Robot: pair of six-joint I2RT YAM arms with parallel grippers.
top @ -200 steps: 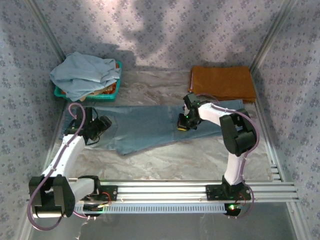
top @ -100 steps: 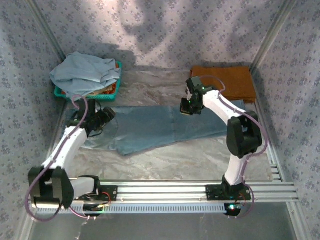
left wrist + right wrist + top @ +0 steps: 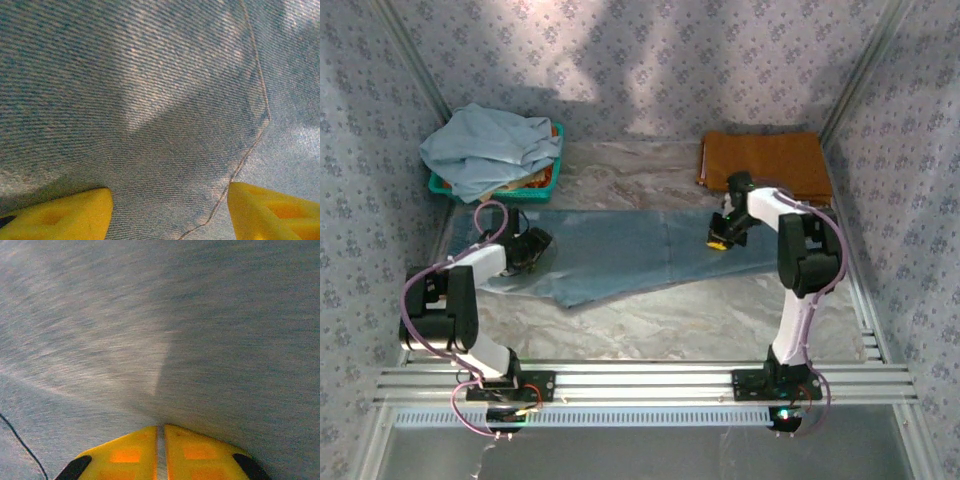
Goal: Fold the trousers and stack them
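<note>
The trousers [image 3: 620, 250] are faded blue jeans lying flat across the middle of the table, waist end at the left and leg ends at the right. My left gripper [image 3: 532, 248] is low over the waist end. In the left wrist view it [image 3: 169, 200] is open, and its yellow fingers [image 3: 65, 215] straddle denim [image 3: 150, 100] crossed by a pocket seam. My right gripper [image 3: 718, 238] is down on the leg part a little right of the table's middle. In the right wrist view it [image 3: 161, 429] is pinched to a thin slit, with the denim [image 3: 175, 315] drawn up to its tips.
A green basket [image 3: 552, 172] heaped with pale grey-blue cloth [image 3: 490, 150] stands at the back left. A folded rust-orange cloth [image 3: 765, 165] lies at the back right, just beyond the right gripper. Patterned walls close in three sides. A metal rail [image 3: 640, 380] runs along the front.
My right gripper has travelled a short way rightward along the leg from the table's middle. The left arm has folded back, its gripper staying over the waist end.
</note>
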